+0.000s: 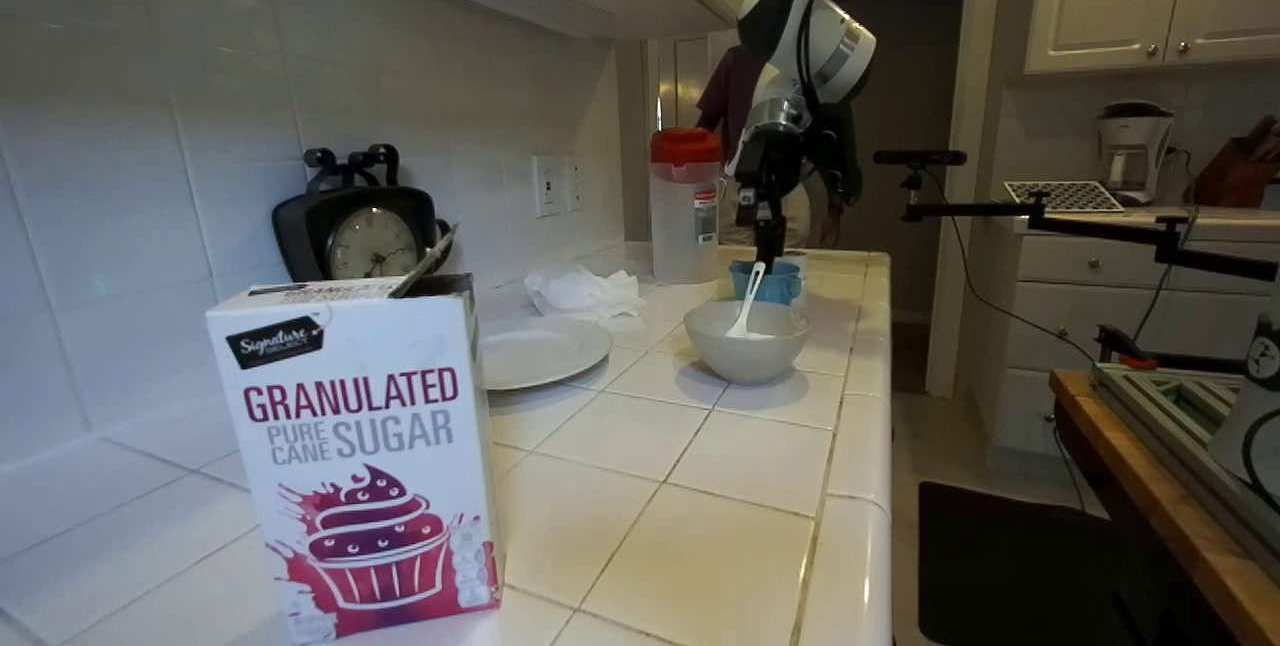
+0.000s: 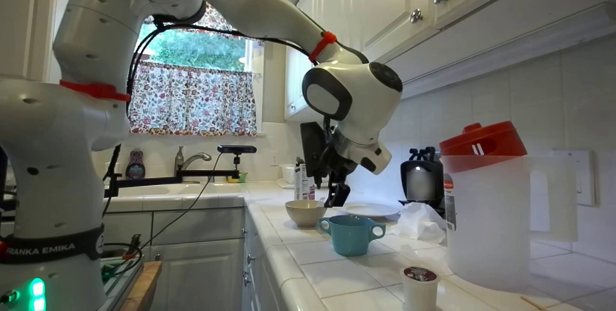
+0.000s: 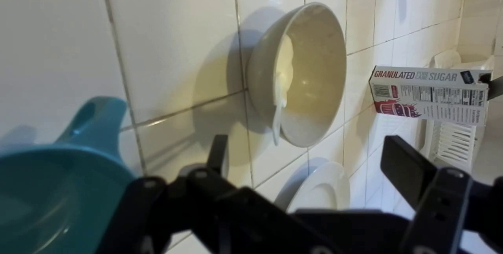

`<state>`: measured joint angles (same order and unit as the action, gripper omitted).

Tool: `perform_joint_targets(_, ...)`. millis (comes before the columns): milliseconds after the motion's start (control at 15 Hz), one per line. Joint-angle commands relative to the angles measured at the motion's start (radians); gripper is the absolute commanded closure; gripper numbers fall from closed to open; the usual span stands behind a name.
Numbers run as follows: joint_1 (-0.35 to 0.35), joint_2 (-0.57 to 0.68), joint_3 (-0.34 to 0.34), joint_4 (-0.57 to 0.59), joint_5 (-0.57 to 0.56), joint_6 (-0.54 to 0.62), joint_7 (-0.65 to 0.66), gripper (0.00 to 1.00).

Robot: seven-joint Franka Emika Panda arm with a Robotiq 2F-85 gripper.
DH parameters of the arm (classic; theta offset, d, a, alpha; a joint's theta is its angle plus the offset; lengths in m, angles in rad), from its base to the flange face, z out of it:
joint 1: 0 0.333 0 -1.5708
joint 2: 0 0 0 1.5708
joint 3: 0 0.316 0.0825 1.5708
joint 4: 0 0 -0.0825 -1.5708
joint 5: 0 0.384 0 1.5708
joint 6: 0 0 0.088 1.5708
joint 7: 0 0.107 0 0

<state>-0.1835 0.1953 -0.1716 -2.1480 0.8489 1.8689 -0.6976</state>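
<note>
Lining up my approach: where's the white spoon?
In the wrist view, the white spoon is just right of centre, leaning over the left rim of the bowl; the blue cup is lower left.

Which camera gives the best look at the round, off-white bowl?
The wrist view: the round, off-white bowl appears largest there, its inside showing, with a slim white utensil leaning in it. Both exterior views show it smaller and mostly from outside.
</note>
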Motion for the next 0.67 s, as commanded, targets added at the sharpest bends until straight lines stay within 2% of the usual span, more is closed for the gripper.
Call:
perform_joint_targets(0, -0.005, 0.019, 0.017, 0.033, -0.034, -0.005, 0.005, 0.00)
perform_joint_targets(133, -0.007, 0.025, 0.022, 0.041, -0.038, -0.011, 0.000, 0.00)
perform_joint_targets(200, -0.008, 0.029, 0.024, 0.044, -0.039, -0.012, -0.001, 0.05)
perform_joint_targets(333, -0.009, 0.035, 0.026, 0.048, -0.037, -0.014, -0.001, 0.29)
perform_joint_targets(400, -0.009, 0.039, 0.027, 0.050, -0.036, -0.015, -0.001, 0.28)
perform_joint_targets(533, -0.009, 0.046, 0.030, 0.054, -0.037, -0.017, 0.000, 0.41)
perform_joint_targets(600, -0.009, 0.051, 0.032, 0.056, -0.036, -0.017, 0.000, 0.44)
